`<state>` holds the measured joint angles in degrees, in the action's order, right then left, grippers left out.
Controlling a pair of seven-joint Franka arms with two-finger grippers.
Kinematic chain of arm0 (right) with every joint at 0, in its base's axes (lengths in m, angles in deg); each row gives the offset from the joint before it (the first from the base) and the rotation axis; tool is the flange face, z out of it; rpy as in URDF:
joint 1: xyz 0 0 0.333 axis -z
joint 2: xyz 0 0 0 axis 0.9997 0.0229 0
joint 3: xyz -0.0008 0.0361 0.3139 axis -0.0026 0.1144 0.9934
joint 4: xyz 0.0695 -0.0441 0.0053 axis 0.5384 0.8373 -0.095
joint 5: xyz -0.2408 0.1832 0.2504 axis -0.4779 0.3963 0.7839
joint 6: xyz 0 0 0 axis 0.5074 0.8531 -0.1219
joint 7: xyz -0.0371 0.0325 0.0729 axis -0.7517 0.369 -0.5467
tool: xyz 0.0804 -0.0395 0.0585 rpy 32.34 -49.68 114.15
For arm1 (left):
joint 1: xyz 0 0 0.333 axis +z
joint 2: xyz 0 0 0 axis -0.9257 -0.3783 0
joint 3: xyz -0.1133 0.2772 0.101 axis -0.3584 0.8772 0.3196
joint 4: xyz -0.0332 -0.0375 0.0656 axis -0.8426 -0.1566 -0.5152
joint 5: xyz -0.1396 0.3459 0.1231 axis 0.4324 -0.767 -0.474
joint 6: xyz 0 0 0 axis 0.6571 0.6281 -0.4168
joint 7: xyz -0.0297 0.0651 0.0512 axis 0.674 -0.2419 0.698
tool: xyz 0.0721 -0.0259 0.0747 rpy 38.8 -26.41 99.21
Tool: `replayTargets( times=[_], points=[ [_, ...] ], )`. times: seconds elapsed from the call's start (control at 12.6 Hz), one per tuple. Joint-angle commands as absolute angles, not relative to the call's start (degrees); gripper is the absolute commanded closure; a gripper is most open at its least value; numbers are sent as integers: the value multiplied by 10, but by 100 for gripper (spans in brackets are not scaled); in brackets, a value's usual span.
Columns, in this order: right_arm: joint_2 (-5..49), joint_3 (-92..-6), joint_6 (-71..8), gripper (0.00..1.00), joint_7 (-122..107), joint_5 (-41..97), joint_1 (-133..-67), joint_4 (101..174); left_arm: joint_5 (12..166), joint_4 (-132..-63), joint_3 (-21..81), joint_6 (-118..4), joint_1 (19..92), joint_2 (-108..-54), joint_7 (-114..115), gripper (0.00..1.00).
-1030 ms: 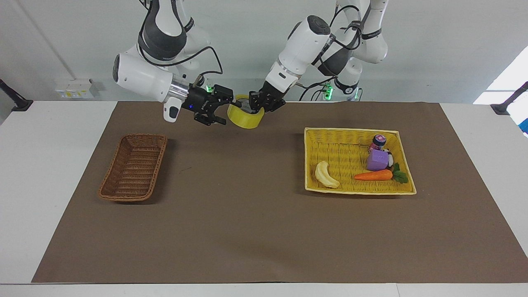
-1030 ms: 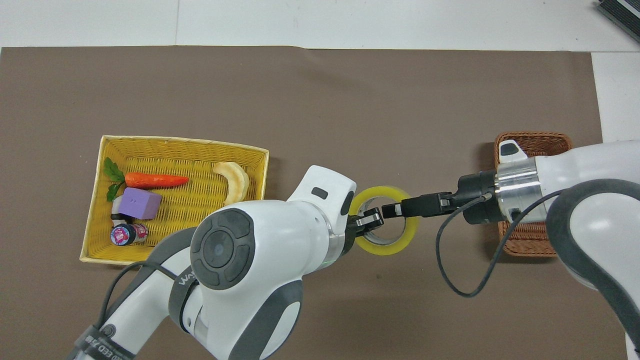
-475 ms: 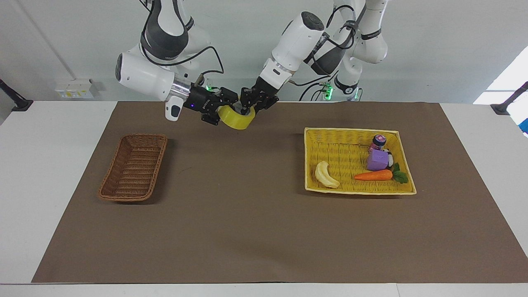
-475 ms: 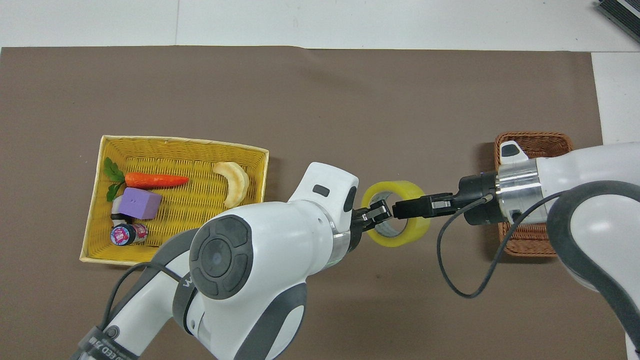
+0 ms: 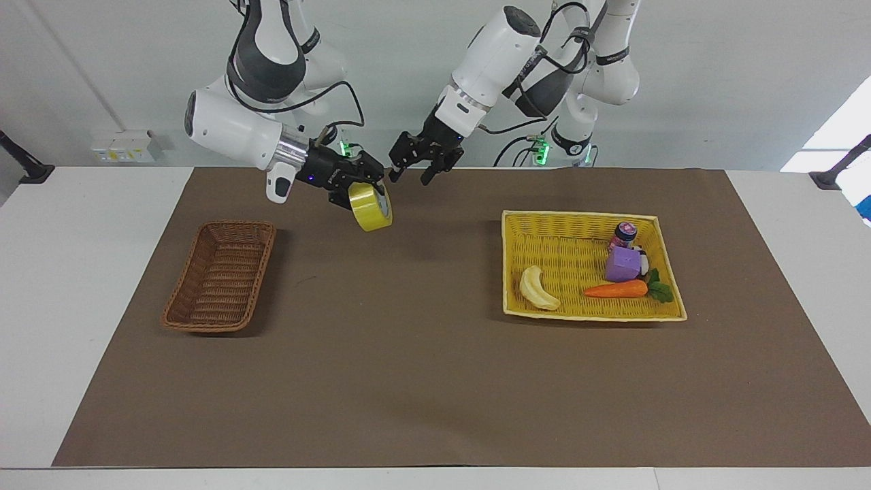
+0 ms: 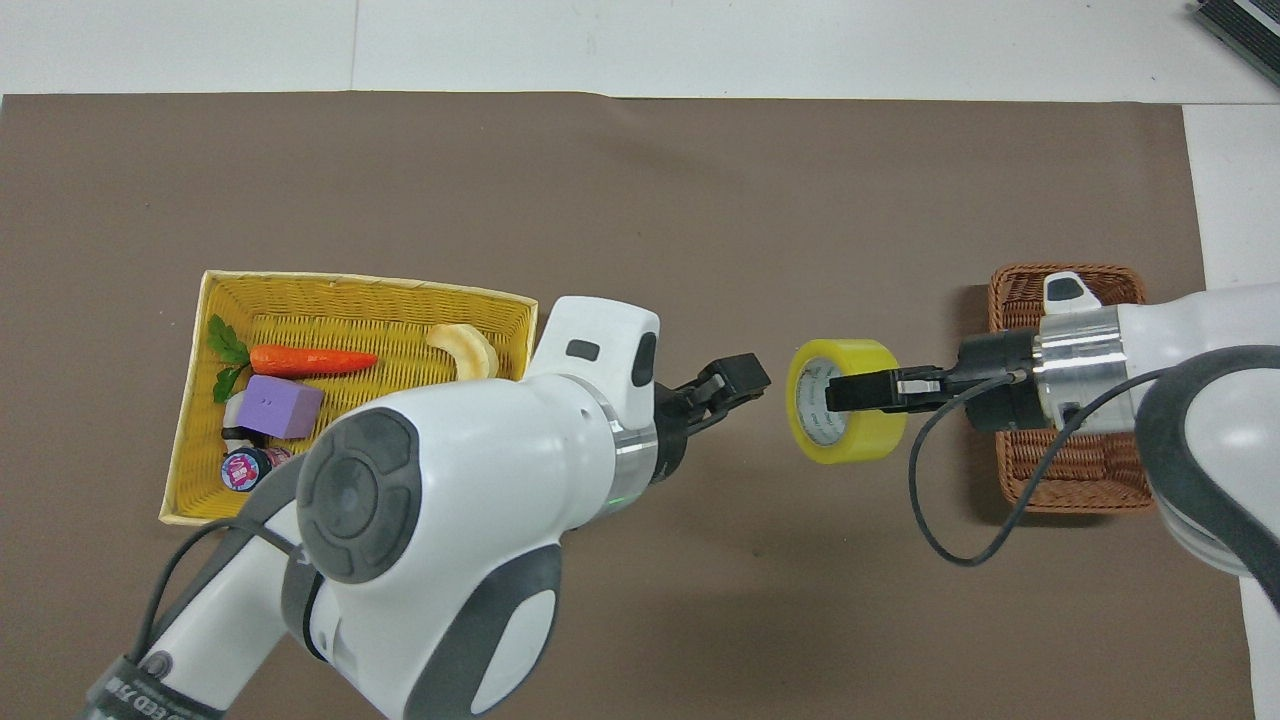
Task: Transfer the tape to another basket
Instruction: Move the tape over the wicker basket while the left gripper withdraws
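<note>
Little can be read: white letters run along the left arm (image 6: 190, 690) near the bottom edge of the overhead view, apparently "EED" and some digits, cut off and unclear, while the small jar's (image 6: 245, 469) pink label carries print too small to make out.

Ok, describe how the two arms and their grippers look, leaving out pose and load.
Both arms have glossy white shells with dark grey joint sections and loose black cables. The right gripper is black behind a silver wrist ring with a blue light. The left gripper is black too. Green lights glow near the robots' bases.
</note>
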<state>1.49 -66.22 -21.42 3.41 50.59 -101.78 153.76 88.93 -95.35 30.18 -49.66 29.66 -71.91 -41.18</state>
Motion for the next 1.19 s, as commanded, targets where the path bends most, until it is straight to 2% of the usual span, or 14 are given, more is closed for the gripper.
replayTargets(
  times=[0.0,0.32,0.48,0.79,0.95,1.11],
  points=[
    [38,-660,-213,100,48,437,-966,1504,891,-955,302,-406,372,-708,-411,0],
    [41,-660,-230,100,50,263,-908,1509,828,-955,302,-326,477,-708,-297,0],
    [59,-660,-236,100,69,234,-862,1515,827,-955,303,-320,523,-711,-171,0],
    [73,-660,-279,100,76,143,-841,1515,755,-935,302,-281,597,-713,15,0],
    [104,-660,-297,100,101,120,-824,1514,730,-919,303,-242,631,-710,113,0],
    [124,-660,-351,100,152,69,-823,1514,699,-886,303,-188,652,-711,183,0]
  ],
)
